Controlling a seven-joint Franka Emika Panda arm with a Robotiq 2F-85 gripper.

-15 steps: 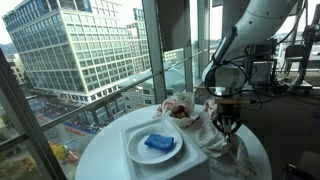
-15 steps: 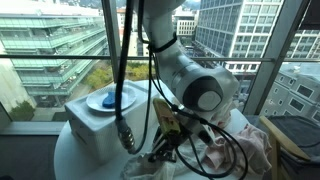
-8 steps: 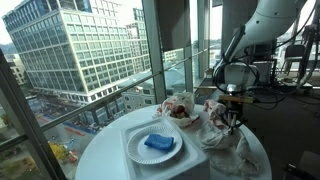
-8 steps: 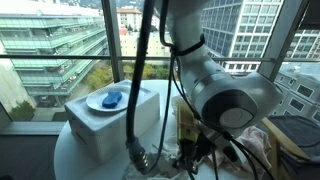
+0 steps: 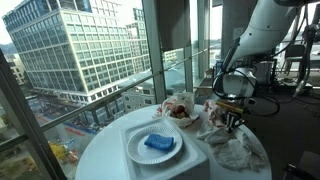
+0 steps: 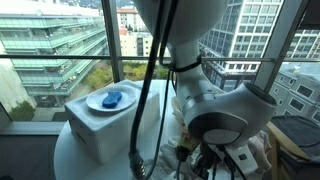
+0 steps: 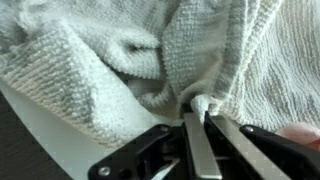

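My gripper [image 7: 203,118] is shut on a fold of a white towel [image 7: 120,60] and pinches it between the fingertips. In an exterior view the gripper [image 5: 232,122] hangs over the crumpled towel [image 5: 236,152] on the round white table [image 5: 100,150]. In an exterior view the arm's body [image 6: 220,110] fills the foreground and hides the gripper; only a bit of towel [image 6: 262,150] shows.
A white box [image 5: 190,165] carries a white plate [image 5: 135,150] with a blue object [image 5: 158,144]; both also show in an exterior view [image 6: 105,125]. A plastic bag with red contents [image 5: 180,108] stands behind it. Windows surround the table. Cables [image 6: 150,90] hang from the arm.
The gripper has moved sideways along the table with the towel pinched, dragging the cloth with it. The arm now fills more of an exterior view.
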